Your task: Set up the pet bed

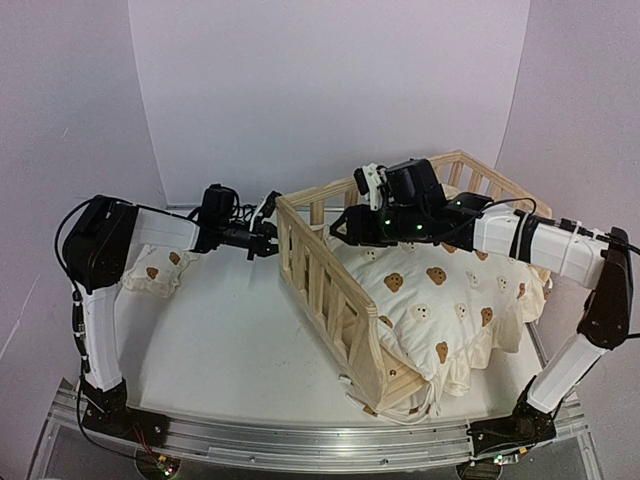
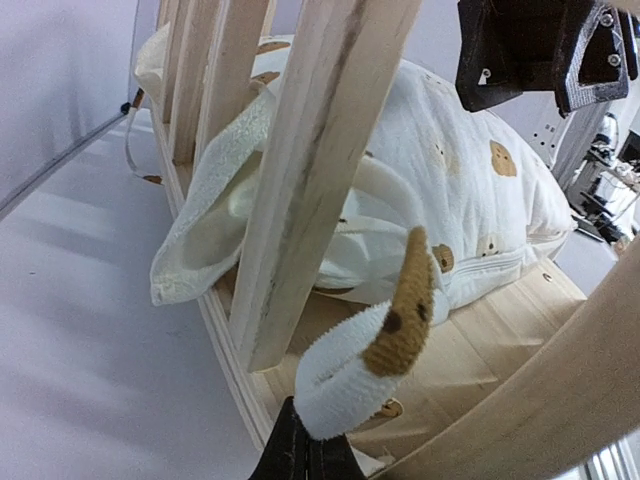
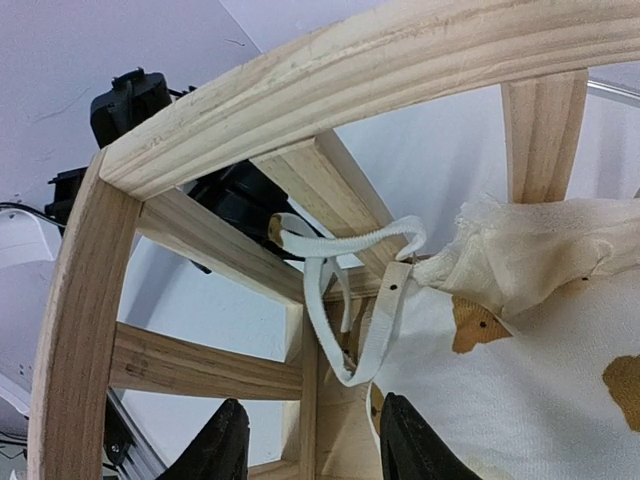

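The pine pet bed frame (image 1: pixel 330 290) stands right of centre with the cream bear-print cushion (image 1: pixel 440 300) lying in it. The small matching pillow (image 1: pixel 155 270) lies at the far left. My left gripper (image 1: pixel 265 240) is outside the frame's far left corner. In the left wrist view, my left gripper (image 2: pixel 305 442) is shut on a cushion tie (image 2: pixel 370 365), which passes beside a slat (image 2: pixel 310 180). My right gripper (image 1: pixel 340 228) hovers inside the frame at that corner. It (image 3: pixel 315 445) is open, with the looped ties (image 3: pixel 345 300) hanging just ahead of its fingers and nothing between them.
The frame's top rail (image 3: pixel 350 80) and slats cross close in front of the right wrist camera. The left gripper's dark body (image 3: pixel 240 195) shows behind them. The cushion's ruffle and a tie hang over the frame's open front edge (image 1: pixel 400 400).
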